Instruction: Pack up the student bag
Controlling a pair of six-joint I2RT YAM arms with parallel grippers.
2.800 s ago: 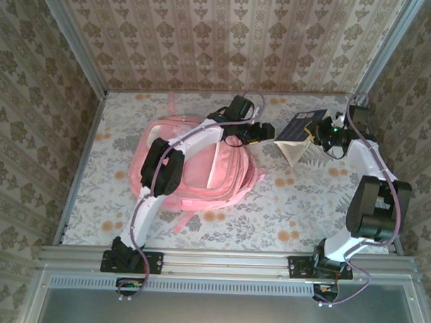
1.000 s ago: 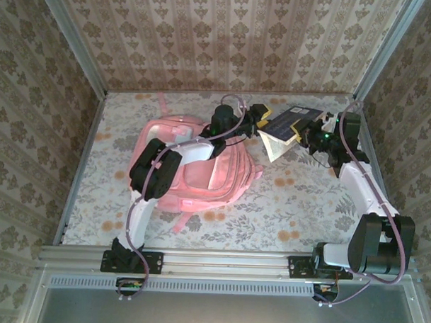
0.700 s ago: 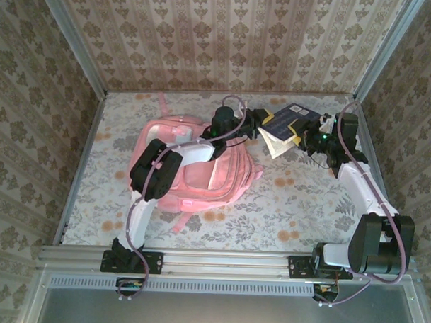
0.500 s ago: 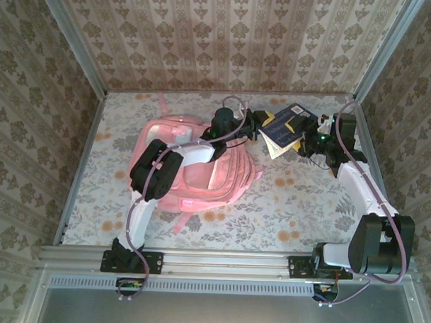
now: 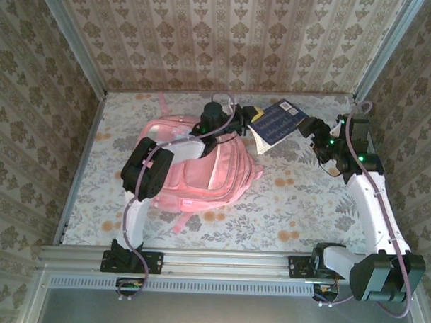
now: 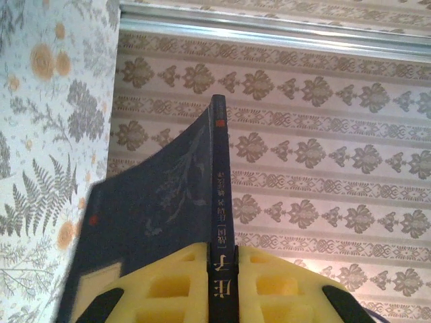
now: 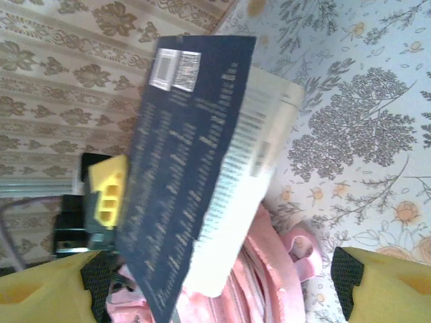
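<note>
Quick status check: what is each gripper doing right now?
Left gripper: shut on the spine of the dark blue book.
Right gripper: open, jaws wide apart, holding nothing.

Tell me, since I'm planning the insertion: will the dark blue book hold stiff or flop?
The book likely flexes: its cover bows sideways beyond the left gripper clamped on its spine. Its pages look fanned, so it may splay when pushed into the student bag.

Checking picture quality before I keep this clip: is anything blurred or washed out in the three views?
Top external: evenly lit, slightly soft, no glare. Left wrist: the book shows a fairly sharp spine, but its cover smears toward the left. Right wrist: the book is blurred, its page edges washed pale.
</note>
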